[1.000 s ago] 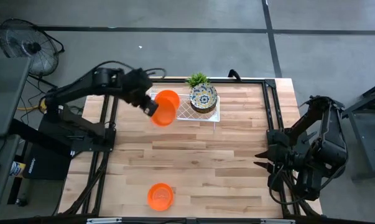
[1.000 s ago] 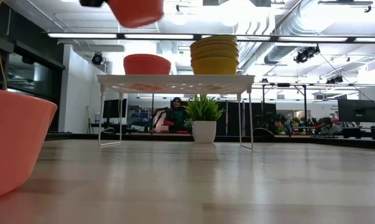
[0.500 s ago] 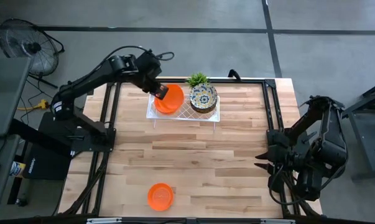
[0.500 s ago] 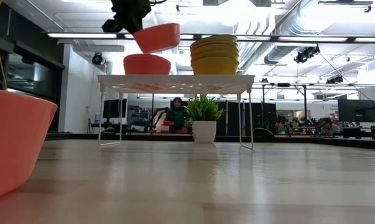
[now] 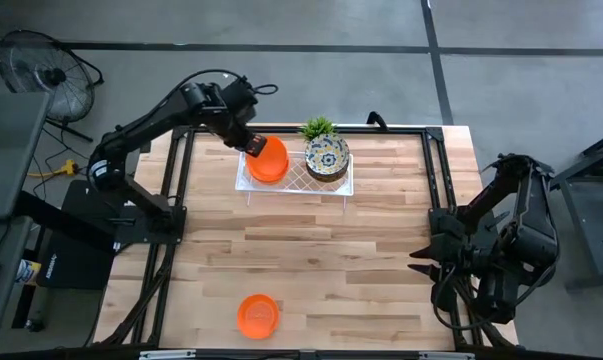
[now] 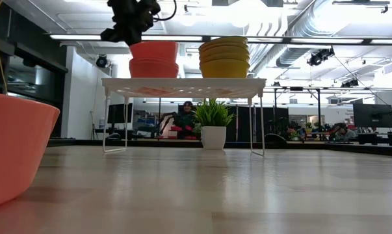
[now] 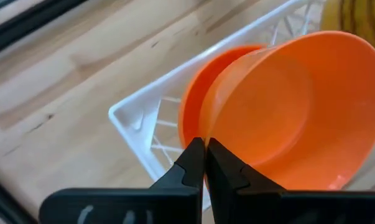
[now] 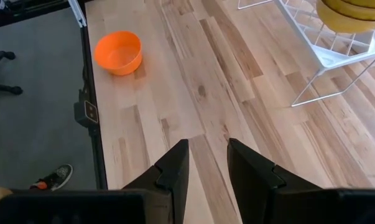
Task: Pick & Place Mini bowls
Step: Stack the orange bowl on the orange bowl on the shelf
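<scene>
My left gripper [image 5: 253, 148] is over the left part of the white lattice tray [image 5: 343, 186] at the far middle, shut on a plain orange mini bowl [image 6: 153, 51]. That bowl sits in or just above a second orange bowl [image 6: 153, 67] on the tray; whether they touch I cannot tell. A stack of patterned mini bowls [image 5: 327, 157] stands on the tray's right part. Another orange bowl [image 5: 258, 315] rests on its base near the table's near edge. My right gripper [image 8: 206, 155] waits open above the table's right side, nothing between its fingers. My left gripper pinches the orange bowl's rim [image 7: 207, 134] between its two fingers, one inside the bowl and one outside. The fingers [image 7: 190, 163] come slanting down from the table's left. The bowl hangs mouth up over the lower orange bowl [image 7: 190, 112].
A small green potted plant [image 5: 319, 127] stands behind the tray at the far edge. The tray stands on thin wire legs [image 6: 105, 117] above the table. Bare wood lies between the tray and the near orange bowl [image 8: 117, 53]. Black frame rails [image 5: 436, 170] run along the table's sides.
My left gripper has carried the orange bowl toward the far edge and a little right, over the tray, and has come down. The bowl, tilted before, now stands nearly level right over the orange bowl on the tray. The gripper stays shut.
</scene>
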You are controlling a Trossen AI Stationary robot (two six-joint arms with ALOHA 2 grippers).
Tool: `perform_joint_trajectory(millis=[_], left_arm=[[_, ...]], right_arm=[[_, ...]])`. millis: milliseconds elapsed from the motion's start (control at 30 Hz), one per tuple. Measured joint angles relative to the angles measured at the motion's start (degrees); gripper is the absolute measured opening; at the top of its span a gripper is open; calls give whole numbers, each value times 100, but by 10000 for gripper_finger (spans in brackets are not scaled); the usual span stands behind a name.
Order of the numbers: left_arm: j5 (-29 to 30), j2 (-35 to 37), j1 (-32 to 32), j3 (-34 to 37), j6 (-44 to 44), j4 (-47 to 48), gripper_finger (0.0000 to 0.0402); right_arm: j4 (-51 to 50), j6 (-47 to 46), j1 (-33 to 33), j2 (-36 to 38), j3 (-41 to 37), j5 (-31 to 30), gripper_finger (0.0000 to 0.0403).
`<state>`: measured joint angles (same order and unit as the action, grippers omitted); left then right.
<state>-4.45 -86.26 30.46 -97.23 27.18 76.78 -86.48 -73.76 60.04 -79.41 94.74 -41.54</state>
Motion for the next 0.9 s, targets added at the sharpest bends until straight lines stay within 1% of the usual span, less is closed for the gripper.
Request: perform_joint_trajectory(millis=[133,367,500,700,900], left_arm=[[11,0,-7,0,-21,165,0],[-81,-51,-4,-1,-127,124,0],[-258,-136,-4,0,-197,96,2],[-259,-174,-4,0,-296,82,17],[-112,-175,-4,0,-295,85,39]], right_arm=[[0,2,-1,-1,0,-9,98],[0,9,0,-1,0,-25,98],[9,7,-1,-1,0,-27,98],[33,4,-1,-1,0,-18,98],[75,4,-1,-1,0,13,98]])
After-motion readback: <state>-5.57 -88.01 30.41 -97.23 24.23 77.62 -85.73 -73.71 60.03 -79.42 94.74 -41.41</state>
